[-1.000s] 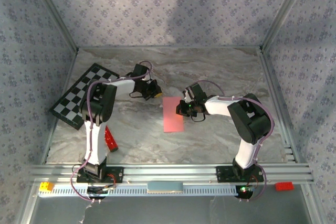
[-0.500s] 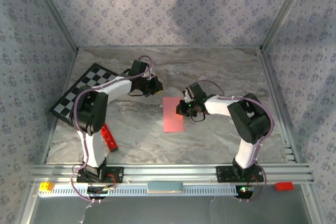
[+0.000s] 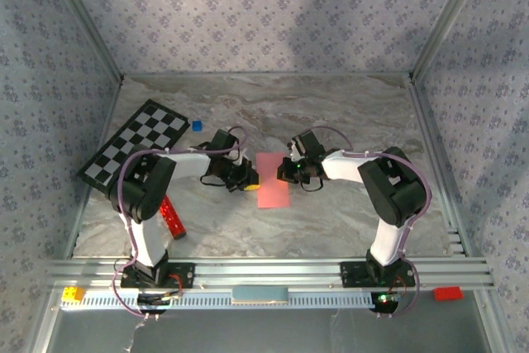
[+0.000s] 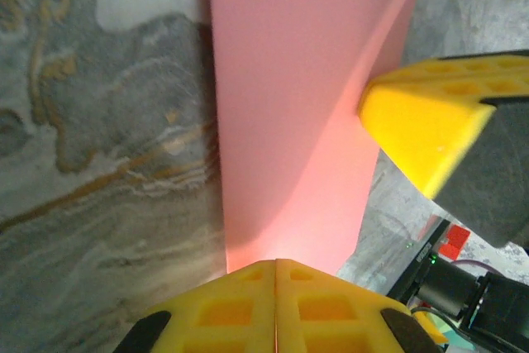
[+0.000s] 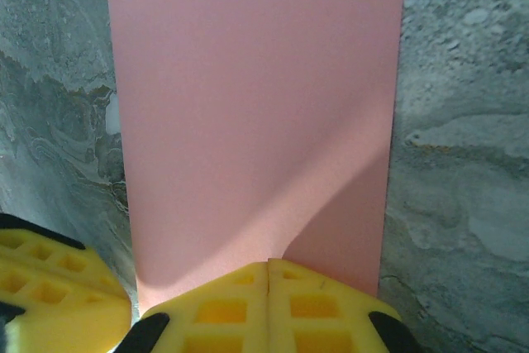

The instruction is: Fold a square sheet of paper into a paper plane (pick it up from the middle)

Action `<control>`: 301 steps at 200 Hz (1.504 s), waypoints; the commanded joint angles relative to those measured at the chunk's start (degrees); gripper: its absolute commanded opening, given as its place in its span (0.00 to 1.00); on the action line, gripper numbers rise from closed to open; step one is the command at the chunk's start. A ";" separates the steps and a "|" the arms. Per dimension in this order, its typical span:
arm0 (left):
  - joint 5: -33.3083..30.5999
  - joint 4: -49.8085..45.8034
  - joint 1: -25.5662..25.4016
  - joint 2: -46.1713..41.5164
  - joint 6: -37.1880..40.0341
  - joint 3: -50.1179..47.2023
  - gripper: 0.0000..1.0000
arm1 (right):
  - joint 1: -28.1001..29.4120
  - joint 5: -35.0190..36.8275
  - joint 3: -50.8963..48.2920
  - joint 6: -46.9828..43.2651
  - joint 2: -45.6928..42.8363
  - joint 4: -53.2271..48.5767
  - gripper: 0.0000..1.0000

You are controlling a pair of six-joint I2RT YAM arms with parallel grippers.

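left fingers (image 3: 248,183): closed together; moved from just off the sheet's back left corner to its left edge
right fingers (image 3: 287,173): closed together, kept at the sheet's right edge
pink sheet of paper (image 3: 273,181): flat on the desk (image 3: 331,221) between both arms, not shifted
blue cube (image 3: 197,125): now exposed beside the checkerboard

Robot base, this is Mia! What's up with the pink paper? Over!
Left tool shut at paper's left edge. Right tool shut at right edge. Paper lying on table. Red bar well aside.
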 commanded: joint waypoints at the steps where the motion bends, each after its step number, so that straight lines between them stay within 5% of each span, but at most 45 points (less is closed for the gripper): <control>1: 2.80 2.97 -0.53 -2.27 0.64 -1.27 0.08 | 0.41 5.11 -3.18 0.39 3.77 -10.06 0.00; 144: -0.16 0.96 -1.56 1.44 3.46 -4.92 0.10 | 0.67 5.04 -2.42 -0.03 4.23 -10.76 0.00; 196: -1.78 -0.57 -1.56 -3.24 3.13 -4.95 0.10 | 0.55 2.55 0.71 -1.63 2.80 -10.89 0.01; 249: -6.65 -0.37 -0.83 -8.08 -0.57 2.65 0.10 | -0.03 0.92 1.66 -1.63 -7.55 -6.17 0.18; 301: -4.22 -2.21 1.57 1.73 -0.07 13.24 0.10 | -0.64 7.51 -8.79 7.60 -18.75 -5.48 0.21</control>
